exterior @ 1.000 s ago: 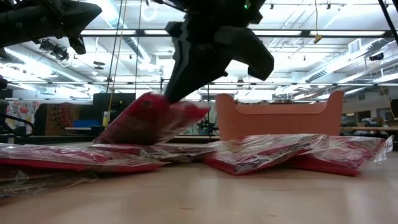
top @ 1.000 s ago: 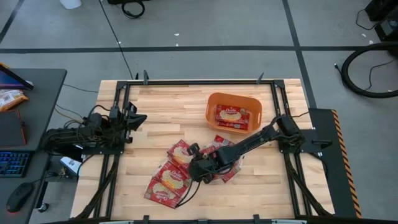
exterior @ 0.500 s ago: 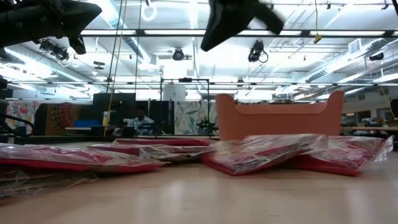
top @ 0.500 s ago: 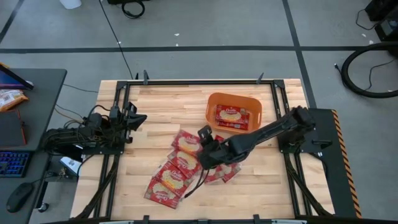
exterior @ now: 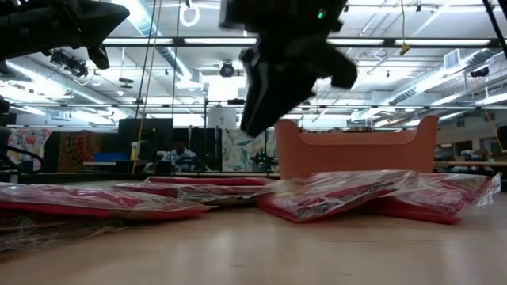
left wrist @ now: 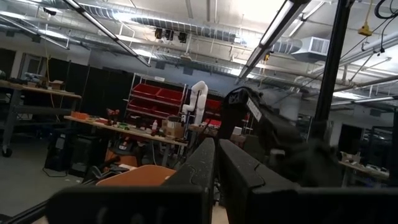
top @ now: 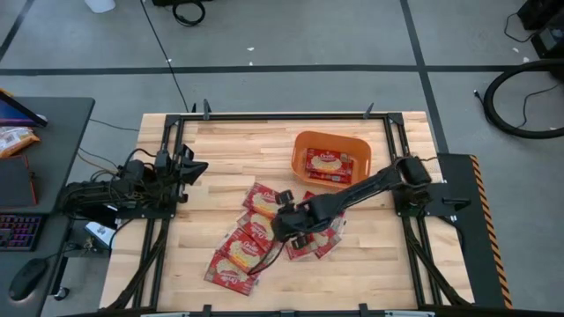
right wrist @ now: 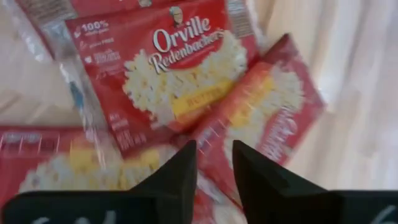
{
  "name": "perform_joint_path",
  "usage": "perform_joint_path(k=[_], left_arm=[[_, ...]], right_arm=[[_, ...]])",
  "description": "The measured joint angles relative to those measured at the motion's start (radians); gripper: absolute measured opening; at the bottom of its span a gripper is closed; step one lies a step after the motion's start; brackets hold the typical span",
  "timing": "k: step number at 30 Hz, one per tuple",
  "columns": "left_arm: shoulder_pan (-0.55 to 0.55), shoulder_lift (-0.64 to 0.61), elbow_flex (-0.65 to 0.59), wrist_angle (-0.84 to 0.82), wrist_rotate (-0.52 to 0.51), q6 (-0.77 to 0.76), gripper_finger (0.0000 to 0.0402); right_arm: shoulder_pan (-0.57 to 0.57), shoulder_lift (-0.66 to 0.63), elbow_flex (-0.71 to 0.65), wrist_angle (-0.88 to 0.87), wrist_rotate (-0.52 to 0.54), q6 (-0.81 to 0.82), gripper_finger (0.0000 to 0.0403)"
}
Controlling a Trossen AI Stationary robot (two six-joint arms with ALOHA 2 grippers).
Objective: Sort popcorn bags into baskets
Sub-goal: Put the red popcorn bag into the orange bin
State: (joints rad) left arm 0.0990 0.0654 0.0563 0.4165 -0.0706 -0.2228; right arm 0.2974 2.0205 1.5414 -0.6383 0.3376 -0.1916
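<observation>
Overhead, right end effector [top: 284, 222]: reaching from the right side across the counter [top: 220, 150], hanging over the heap of popcorn bags [top: 251, 231]; whether it is touching one, I cannot tell.
High view, basket [top: 332, 159]: sitting at the far right of the wooden top, two overlapping red packets [top: 330, 165] lying flat inside it.
High view, left end effector [top: 196, 165]: waiting at the left edge, well apart from the packets.
Low view, right end effector [exterior: 261, 99]: hanging above the flattened red packets [exterior: 341, 194], not touching them, with the orange tub [exterior: 356, 146] standing behind.
Left wrist view, left end effector [left wrist: 216, 163]: showing its two dark fingers pressed together, holding nothing.
Right wrist view, right end effector [right wrist: 213, 163]: keeping a narrow gap between its fingers [right wrist: 180, 171], nothing between them, looking down on overlapping red packets [right wrist: 174, 68].
</observation>
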Motion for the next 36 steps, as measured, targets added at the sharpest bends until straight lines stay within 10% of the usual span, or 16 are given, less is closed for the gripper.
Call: perform_joint_path(k=[15, 29, 36], left_arm=[[0.0, 0.0, 0.0, -0.002, 0.0, 0.001, 0.0025], [0.0, 0.0, 0.0, -0.002, 0.0, 0.002, 0.0025], [0.0, 0.0, 0.0, -0.002, 0.0, 0.001, 0.0025]], right_arm=[[-0.015, 0.137, 0.0, 0.074, 0.111, 0.059, 0.0206], [-0.042, 0.14, -0.07, 0.143, 0.119, 0.037, 0.0018], [-0.032, 0.137, -0.003, 0.059, 0.114, 0.013, 0.001]])
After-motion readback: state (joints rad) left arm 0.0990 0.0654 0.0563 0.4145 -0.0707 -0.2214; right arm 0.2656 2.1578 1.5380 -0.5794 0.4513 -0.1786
